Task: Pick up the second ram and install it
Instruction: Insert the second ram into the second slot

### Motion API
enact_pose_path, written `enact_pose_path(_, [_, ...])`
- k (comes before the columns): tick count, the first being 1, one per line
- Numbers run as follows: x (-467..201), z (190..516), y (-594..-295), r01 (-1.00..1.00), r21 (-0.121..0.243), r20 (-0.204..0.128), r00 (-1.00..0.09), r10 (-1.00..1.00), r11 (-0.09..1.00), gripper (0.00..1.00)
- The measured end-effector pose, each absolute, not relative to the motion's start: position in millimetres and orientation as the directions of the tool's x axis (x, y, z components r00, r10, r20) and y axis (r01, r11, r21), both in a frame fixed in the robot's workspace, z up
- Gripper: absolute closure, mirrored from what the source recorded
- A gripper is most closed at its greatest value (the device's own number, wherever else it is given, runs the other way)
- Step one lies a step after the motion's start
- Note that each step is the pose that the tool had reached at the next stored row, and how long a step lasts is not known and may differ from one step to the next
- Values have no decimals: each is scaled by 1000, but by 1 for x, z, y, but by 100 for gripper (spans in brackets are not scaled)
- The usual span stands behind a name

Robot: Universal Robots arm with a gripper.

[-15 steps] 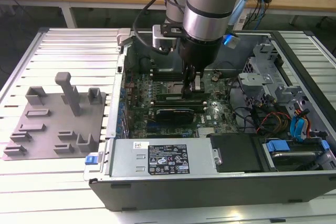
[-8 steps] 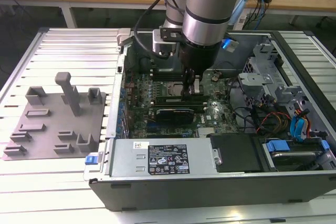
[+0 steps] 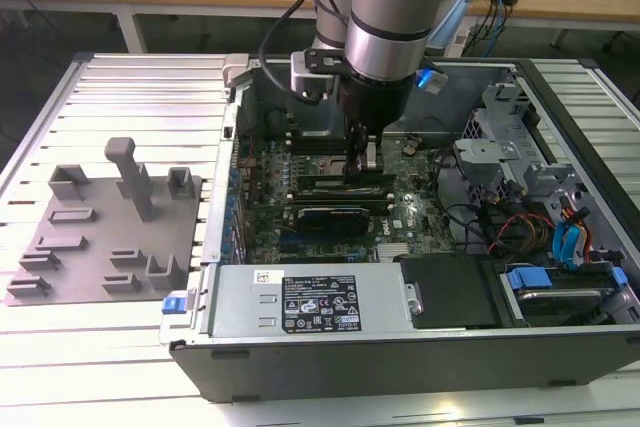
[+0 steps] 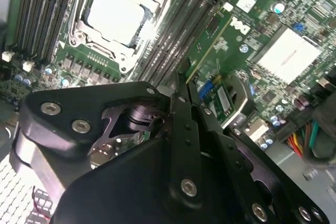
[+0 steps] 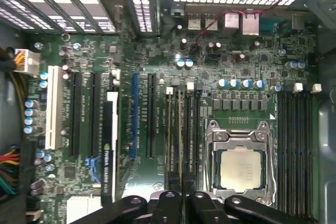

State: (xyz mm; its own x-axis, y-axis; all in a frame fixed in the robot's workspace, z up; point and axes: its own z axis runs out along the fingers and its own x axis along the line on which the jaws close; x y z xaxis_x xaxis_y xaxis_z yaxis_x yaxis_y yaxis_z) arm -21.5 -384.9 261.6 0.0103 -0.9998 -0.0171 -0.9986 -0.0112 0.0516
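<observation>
The work sits on a slatted metal table [image 3: 130, 97], with a grey tray [image 3: 100, 237] at the exterior view's left and an open computer case [image 3: 300, 357] laid flat beside it. The gripper [image 3: 362, 169] is down inside the case, over the motherboard [image 5: 157, 56]. In the second wrist view its fingers [image 4: 178, 103] are drawn close together, and they appear to pinch the second ram [image 4: 212, 38] near the middle of its length. You can see the green face running out beyond the fingertips. In the first wrist view the stick is edge-on, a thin line [image 5: 181, 129] between the long black memory slots [image 5: 191, 129] just beside the processor socket [image 5: 239, 169]. I cannot tell whether its lower edge is in a slot yet. Expect the stick to be very light, stiff along its length, thin and easily cracked if it is twisted. Its flat faces are smooth, so it could slip under a hard downward push. Hold it across the two faces at mid-length, as it seems to be held here. Keep it square to the slot so the load falls evenly on both ends, not on one corner.
</observation>
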Motion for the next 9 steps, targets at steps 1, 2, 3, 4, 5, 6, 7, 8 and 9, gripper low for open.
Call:
enact_pose_path(1, [-21, 258, -383, -999, 52, -17, 10, -1000, -11, 89])
enact_pose_path(2, [-21, 255, -382, -999, 52, -17, 10, -1000, -11, 89])
enact_pose_path(3, [-21, 253, -382, -999, 52, -17, 10, -1000, -11, 89])
enact_pose_path(4, [-21, 248, -380, -999, 53, -17, 10, -1000, -11, 89])
enact_pose_path(5, [-21, 246, -379, -999, 53, -17, 9, -1000, -9, 89])
enact_pose_path(6, [-21, 244, -379, -999, 53, -17, 8, -1000, -8, 89])
enact_pose_path(7, [-21, 244, -379, -999, 53, -17, 6, -1000, -7, 89])
enact_pose_path(8, [-21, 241, -379, -999, 53, -17, 3, -1000, -4, 89])
enact_pose_path(9, [-21, 239, -379, -999, 53, -17, -3, -1000, 2, 89])
